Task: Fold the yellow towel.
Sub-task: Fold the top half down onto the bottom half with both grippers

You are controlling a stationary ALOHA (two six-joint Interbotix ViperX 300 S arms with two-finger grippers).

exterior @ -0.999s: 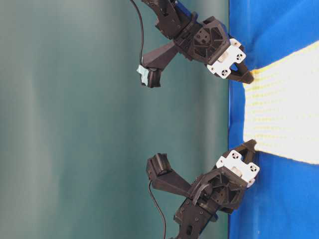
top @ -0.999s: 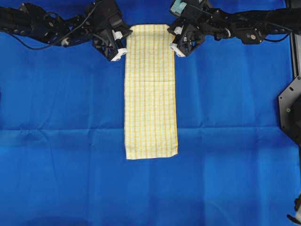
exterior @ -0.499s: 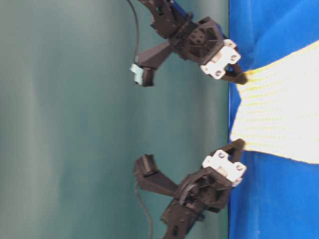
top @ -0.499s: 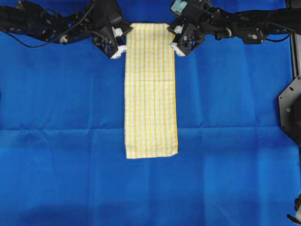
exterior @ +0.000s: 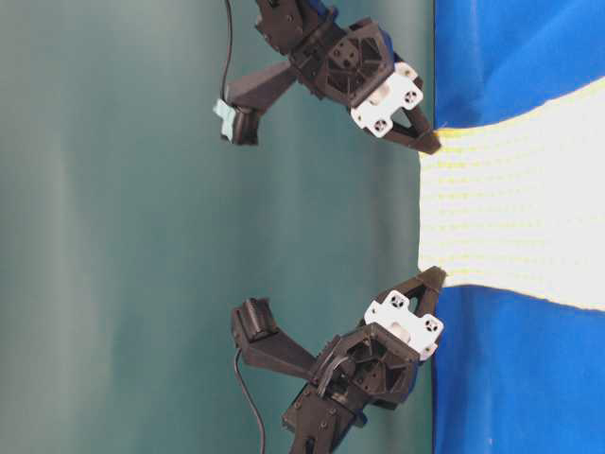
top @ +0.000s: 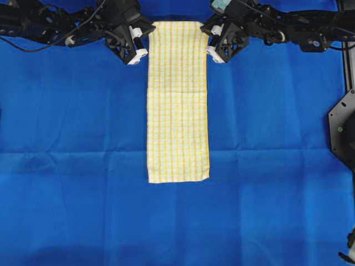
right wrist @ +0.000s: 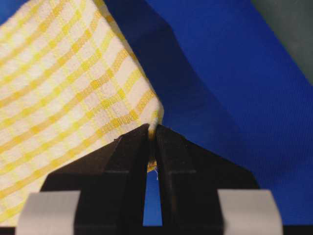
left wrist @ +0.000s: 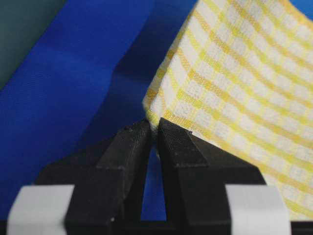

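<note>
My left claw (left wrist: 152,134): jaws pinched tight on one far corner of the yellow towel (top: 178,105); the corner's edge sits between my fingertips (left wrist: 131,147).
My right claw (right wrist: 152,134): likewise nipped shut on the other far corner, a thread of hem showing between the pads.
Grip height: both corners are raised off the blue sheet (top: 72,138); the table-level view shows the held end lifted clear of the surface, hanging taut between my two claws.
Yellow towel, form: a long narrow strip, white with yellow checks, running down the middle of the overhead view; I judge it already folded lengthwise, though I cannot count the layers.
Yellow towel, place: the near end lies flat on the blue sheet, square and unwrinkled; the far end is in my grip at the top of the overhead view.
Blue sheet: covers the whole work surface, with a faint crease crossing under the towel's lower part.
Done, by my reckoning: strip formed, far corners secured.
Left, by my reckoning: carry the held end over onto the flat end, align edges, let go.
</note>
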